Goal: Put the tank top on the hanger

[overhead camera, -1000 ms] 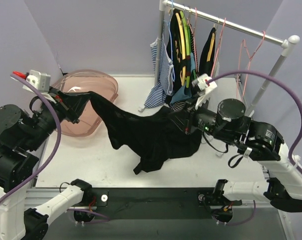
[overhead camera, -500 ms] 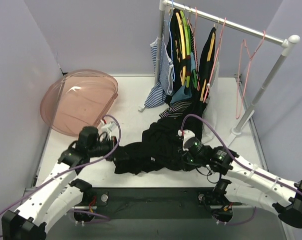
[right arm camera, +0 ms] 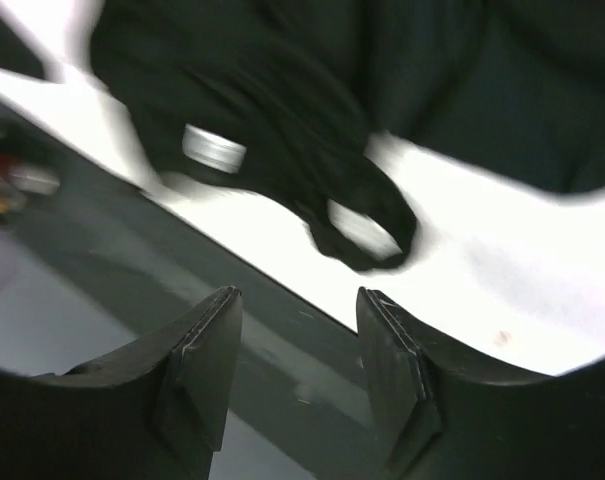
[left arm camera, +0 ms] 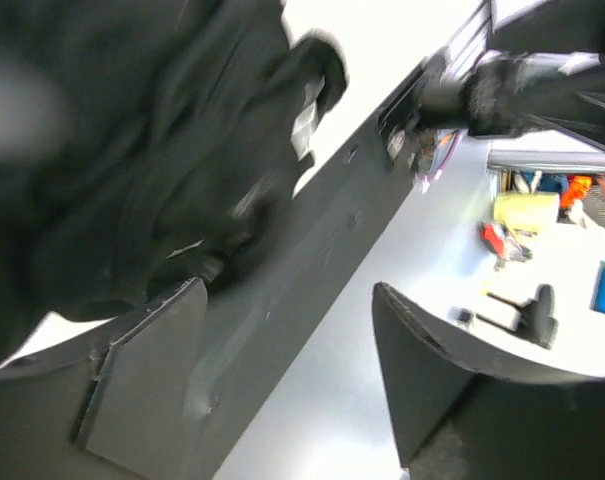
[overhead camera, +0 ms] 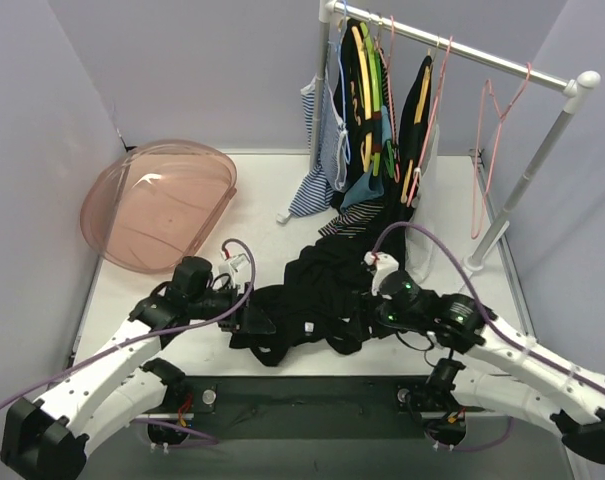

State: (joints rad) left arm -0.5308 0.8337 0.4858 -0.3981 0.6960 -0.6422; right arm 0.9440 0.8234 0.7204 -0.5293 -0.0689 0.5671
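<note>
The tank top (overhead camera: 302, 295) lies in a crumpled black heap on the white desk (overhead camera: 182, 300), close to the front edge and between the two arms; a small white label (overhead camera: 307, 327) shows on its near side; toward the back the dark cloth runs up to the foot of the hanging clothes, and the line between them is unclear. The left gripper (overhead camera: 257, 318) sits low at the heap's left edge; in the left wrist view, which is blurred, its fingers (left arm camera: 147, 380) are spread wide with nothing between them, the black fabric just above. The right gripper (overhead camera: 370, 316) is at the heap's right edge; in the right wrist view its fingers (right arm camera: 197, 365) are likewise spread and empty, hanging just over a thin black strap loop (right arm camera: 367, 225) that rests on the desk. The hanger (overhead camera: 479, 180), thin and pink, hangs bare on the rail (overhead camera: 482, 52) at the back right, well apart from the tank top; further left on the rail hang a striped top (overhead camera: 317, 170) and other clothes; a translucent pink tub (overhead camera: 162, 200) lies tipped at the back left.
</note>
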